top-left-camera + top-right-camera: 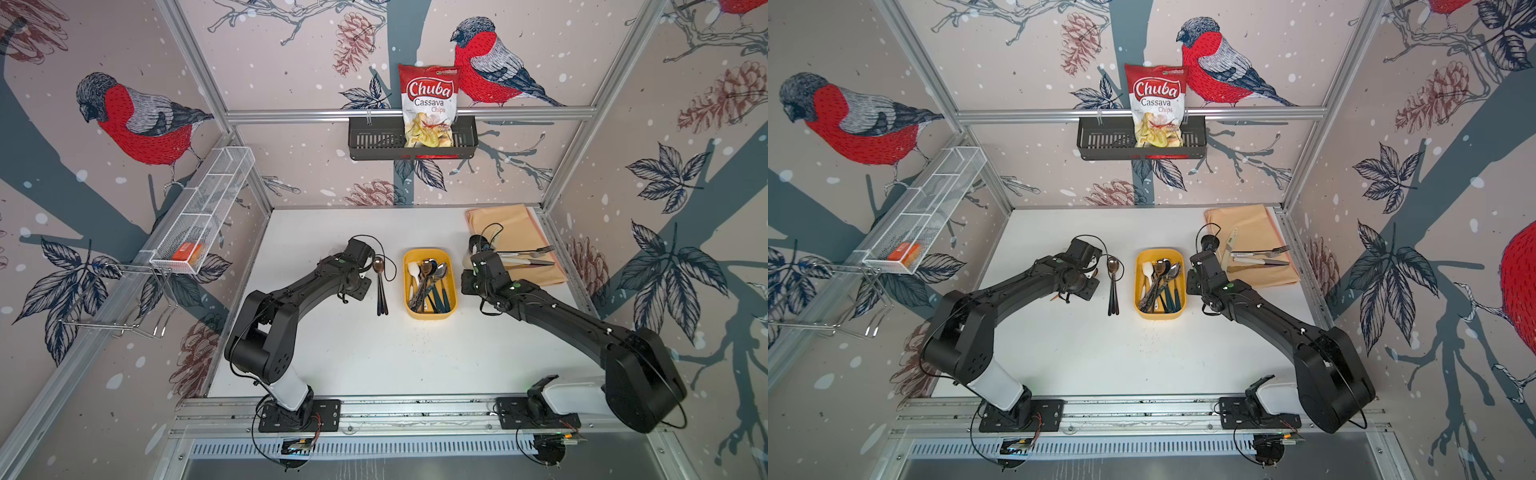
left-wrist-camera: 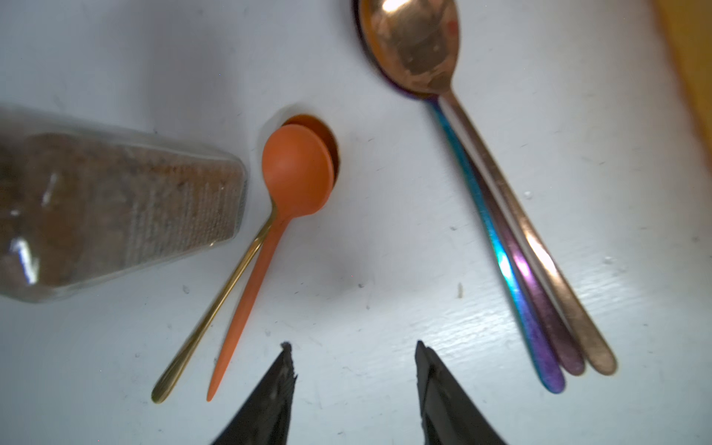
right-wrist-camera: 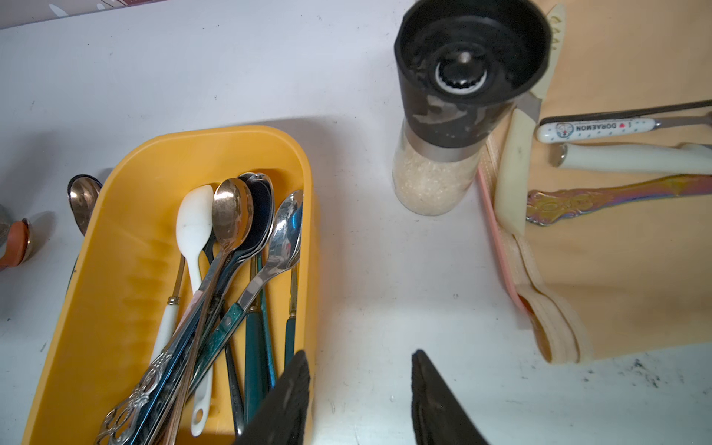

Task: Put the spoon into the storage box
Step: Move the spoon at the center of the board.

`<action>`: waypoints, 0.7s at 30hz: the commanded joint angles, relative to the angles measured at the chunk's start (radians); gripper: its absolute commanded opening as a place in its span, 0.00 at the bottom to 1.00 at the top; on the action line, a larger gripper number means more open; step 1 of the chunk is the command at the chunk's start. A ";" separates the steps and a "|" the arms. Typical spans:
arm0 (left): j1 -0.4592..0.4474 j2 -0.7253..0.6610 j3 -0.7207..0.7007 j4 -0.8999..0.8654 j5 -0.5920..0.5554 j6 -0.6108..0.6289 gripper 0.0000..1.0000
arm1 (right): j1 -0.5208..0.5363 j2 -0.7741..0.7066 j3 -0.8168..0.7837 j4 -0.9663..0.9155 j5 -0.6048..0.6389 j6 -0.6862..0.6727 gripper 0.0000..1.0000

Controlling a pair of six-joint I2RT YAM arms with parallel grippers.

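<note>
We see several spoons still lying on the white table (image 1: 332,353). The nearest to our left gripper (image 2: 352,358) is the orange spoon (image 2: 296,173), at the centre of the left wrist view, its bowl face down over the bowl of a gold spoon (image 2: 215,312), the two handles spreading apart toward the lower left of that frame. Our left jaws stand apart with only bare table between them, holding nothing; the orange handle's tip lies just beside the left-hand fingertip as that frame shows it. To the right in the same view lies a stack of long spoons (image 2: 512,239), copper-coloured on top with rainbow-tinted ones beneath; in both top views this stack (image 1: 380,286) sits just left of the storage box (image 1: 430,316).

The storage box, a yellow tray at the middle of the table in both top views (image 1: 1158,313), already holds a heap of spoons (image 3: 231,269), among them a white one (image 3: 194,231).

Our right gripper (image 3: 360,389) hangs just beside the box's right wall, jaws parted and empty. Beyond it stands a salt grinder (image 3: 454,127), and to the right a peach cloth (image 1: 532,245) carries a fork (image 1: 536,250) and knives. At the left of the left wrist view lies a blurred clear jar (image 2: 115,204) of brown grains.
</note>
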 commanded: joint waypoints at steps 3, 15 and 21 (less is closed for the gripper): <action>0.051 0.013 -0.003 0.033 -0.002 0.057 0.54 | 0.001 -0.001 0.011 0.014 0.007 -0.010 0.45; 0.128 0.088 0.014 0.045 0.036 0.092 0.53 | -0.006 0.002 0.030 -0.007 0.010 -0.037 0.45; 0.141 0.133 0.021 0.058 0.025 0.103 0.52 | -0.009 0.006 0.035 -0.010 0.007 -0.042 0.45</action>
